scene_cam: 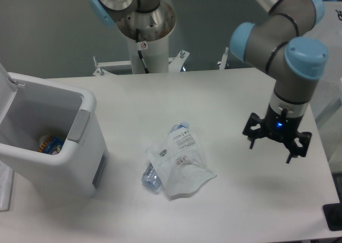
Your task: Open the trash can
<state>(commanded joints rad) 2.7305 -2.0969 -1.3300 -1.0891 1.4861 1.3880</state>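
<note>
Trash can [51, 147] at the left edge of the white counter [224, 93], shown with its lid raised: only a sliver of the upright lid is visible at the far left, and the bin's interior is exposed. A grey push-button tab [79, 126] sits on the rim facing the middle of the counter. Inside the bin, low against the near wall, lies a small colourful item [49, 144] whose identity cannot be resolved.

End effector [277, 141] at the right side of the counter, well apart from the trash can, hovering above the surface and casting a soft shadow below itself. Its two fingers are spread apart with nothing between them. A blue indicator light glows on its body, just beneath the wrist of the arm [288, 56], whose grey links and light-blue joint caps descend from the upper right.

Plastic packet [179, 163], clear and white with printed text, lying crumpled near the centre of the counter, between the bin and the end effector and touching neither. The robot's base column [145, 32] stands behind the far edge of the counter.
</note>
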